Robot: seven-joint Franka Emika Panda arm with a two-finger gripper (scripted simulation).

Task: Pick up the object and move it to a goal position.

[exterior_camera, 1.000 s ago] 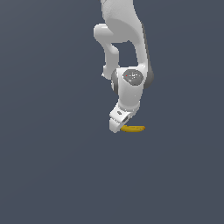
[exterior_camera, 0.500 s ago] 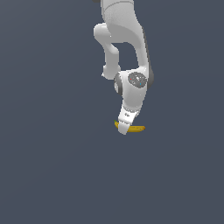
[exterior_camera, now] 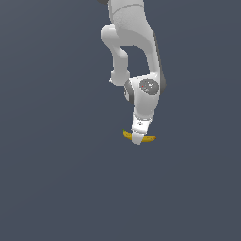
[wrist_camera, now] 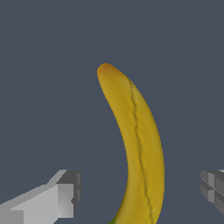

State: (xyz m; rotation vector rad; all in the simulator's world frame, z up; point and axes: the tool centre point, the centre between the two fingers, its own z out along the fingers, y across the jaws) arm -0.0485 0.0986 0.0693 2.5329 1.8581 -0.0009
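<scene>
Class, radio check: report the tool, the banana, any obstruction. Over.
Tool open, straddling banana. Banana flat on floor, not gripped. Nothing in the way.

Banana [wrist_camera: 140, 148] lies between spread jaws, clear gap each side, untouched.

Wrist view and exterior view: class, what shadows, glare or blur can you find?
Wrist view: banana sharp, softly shaded, no glare, no cast shadow; open pincer crisp. Exterior view: flat even light, no shadow under the banana, coarse render.
</scene>
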